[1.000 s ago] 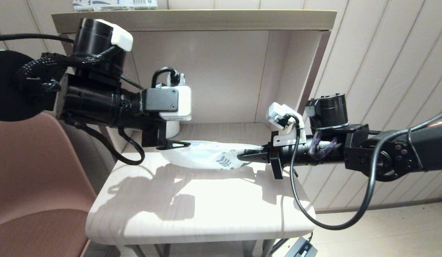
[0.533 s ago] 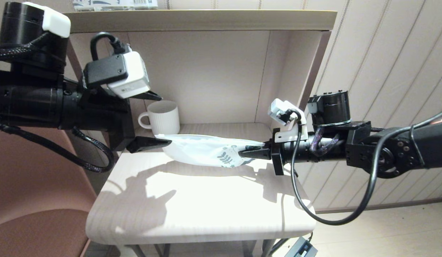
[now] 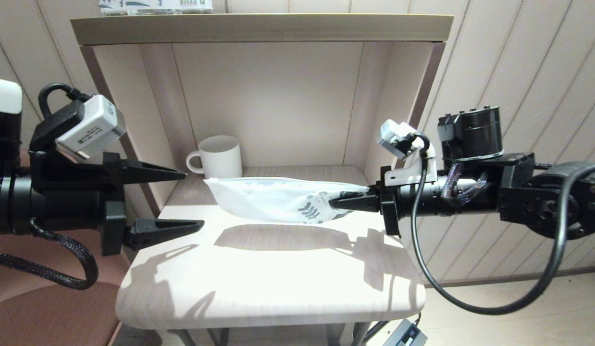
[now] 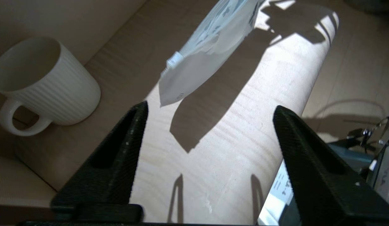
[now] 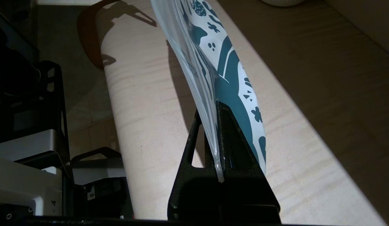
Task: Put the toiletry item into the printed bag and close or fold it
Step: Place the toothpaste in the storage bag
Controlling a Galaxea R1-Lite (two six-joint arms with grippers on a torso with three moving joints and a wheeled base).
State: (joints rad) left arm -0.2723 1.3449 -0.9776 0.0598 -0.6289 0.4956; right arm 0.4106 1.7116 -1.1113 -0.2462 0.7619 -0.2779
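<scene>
The printed bag (image 3: 273,199) hangs level above the table, white with dark leaf print at its right end. My right gripper (image 3: 337,202) is shut on that printed end (image 5: 226,81), the pouch pinched edge-on between its fingers. My left gripper (image 3: 187,197) stands wide open at the table's left edge, apart from the bag's plain free end (image 4: 188,75), with nothing between its fingers (image 4: 125,147). The toiletry item does not show in any view.
A ribbed white mug (image 3: 220,156) stands at the back left of the lower shelf (image 4: 40,84). The light wooden table (image 3: 268,283) sits under a shelf top (image 3: 259,26) with side walls. A brown chair (image 3: 38,302) is at the left.
My left gripper has let go of the bag's left end, opened wide and drawn back to the left. My right gripper has lifted the bag slightly and shifted right.
</scene>
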